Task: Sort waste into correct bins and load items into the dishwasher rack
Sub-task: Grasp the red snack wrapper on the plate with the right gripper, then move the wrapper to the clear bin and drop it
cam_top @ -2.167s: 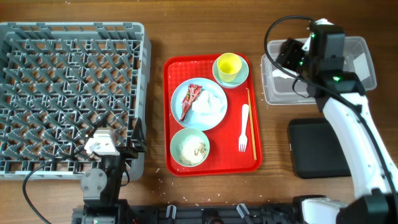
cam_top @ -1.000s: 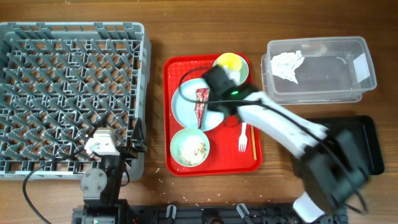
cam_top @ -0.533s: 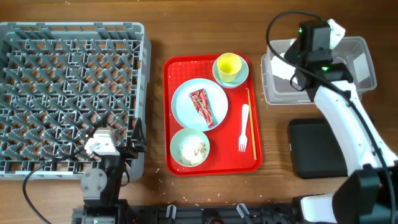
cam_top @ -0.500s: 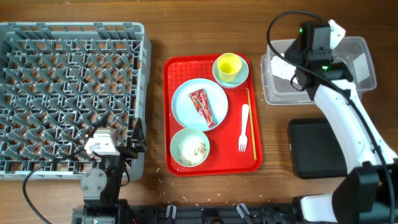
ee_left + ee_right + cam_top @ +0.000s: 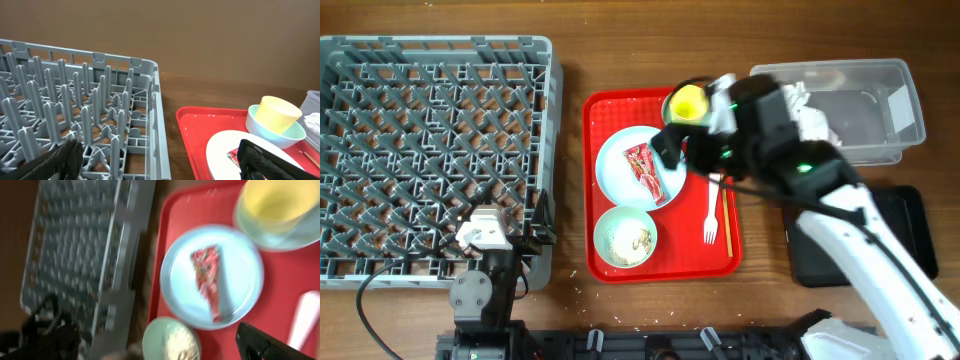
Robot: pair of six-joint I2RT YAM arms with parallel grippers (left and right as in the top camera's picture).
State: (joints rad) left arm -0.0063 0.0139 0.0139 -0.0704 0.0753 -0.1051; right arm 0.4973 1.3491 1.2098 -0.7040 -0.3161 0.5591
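Observation:
The red-maroon wrapper (image 5: 645, 172) lies on the light-blue plate (image 5: 625, 150) on the red serving tray (image 5: 600, 120). The yellow cup (image 5: 688, 102) stands in a bowl. A second bowl (image 5: 625, 238) holds rice scraps. The fork (image 5: 712, 205) and the stick (image 5: 720, 165) lie at the tray's right. The napkin (image 5: 812, 108) is in the clear tub (image 5: 865, 105). My right gripper (image 5: 672, 150) is open and empty above the plate; its view shows the wrapper (image 5: 207, 277) and plate (image 5: 240, 275). My left gripper (image 5: 160, 167) is open and empty by the rack (image 5: 440, 150).
The black tray (image 5: 910, 230) lies at the right, partly hidden by my right arm. The rack's far right corner (image 5: 150, 100) fills the left of the left wrist view, with the red tray (image 5: 197, 125) beside it. Crumbs lie along the table's front edge.
My right arm has swung left from over the clear tub to above the red tray. The left arm has not moved.

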